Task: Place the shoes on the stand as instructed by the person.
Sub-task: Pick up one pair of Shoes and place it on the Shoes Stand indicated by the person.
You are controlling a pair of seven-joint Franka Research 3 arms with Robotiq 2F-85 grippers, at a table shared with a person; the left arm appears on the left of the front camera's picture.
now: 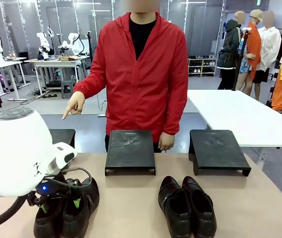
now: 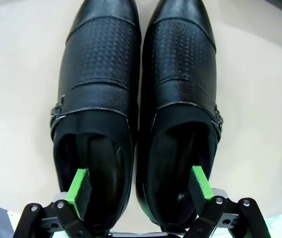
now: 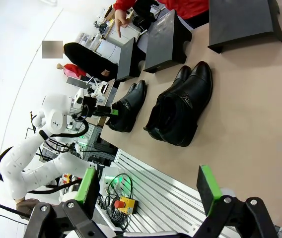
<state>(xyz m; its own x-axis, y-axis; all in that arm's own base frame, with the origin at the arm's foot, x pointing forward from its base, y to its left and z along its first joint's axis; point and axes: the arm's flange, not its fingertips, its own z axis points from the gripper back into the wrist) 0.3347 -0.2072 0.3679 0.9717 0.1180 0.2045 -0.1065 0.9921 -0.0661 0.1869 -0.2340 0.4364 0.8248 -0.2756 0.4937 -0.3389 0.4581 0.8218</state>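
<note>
Light brown table [image 1: 131, 198] first: two pairs of shiny black shoes sit on it, near the robot's edge. The left pair [image 1: 66, 210] is right under the left gripper [image 2: 140, 186], with its toes pointing at the person [image 1: 141, 74]. The gripper's green fingers [image 2: 78, 192] are spread wide. One dips into the hole of each shoe, and they squeeze nothing. I cannot tell if they touch the leather inside.

The right pair [image 1: 186, 206] sits near the middle of the table, side by side, well apart from both grippers. The right gripper [image 3: 148, 186] hangs high over the near edge, its fingers wide apart with only air between them.

Three black stands line the far side: the left stand [image 1: 64, 135] half behind the white arm [image 1: 17, 153], the middle stand [image 1: 130, 148] and the right stand [image 1: 215, 148].

The person in the red jacket stands behind the middle stand. One hand [image 1: 75, 105] points a finger down toward the left stand.
</note>
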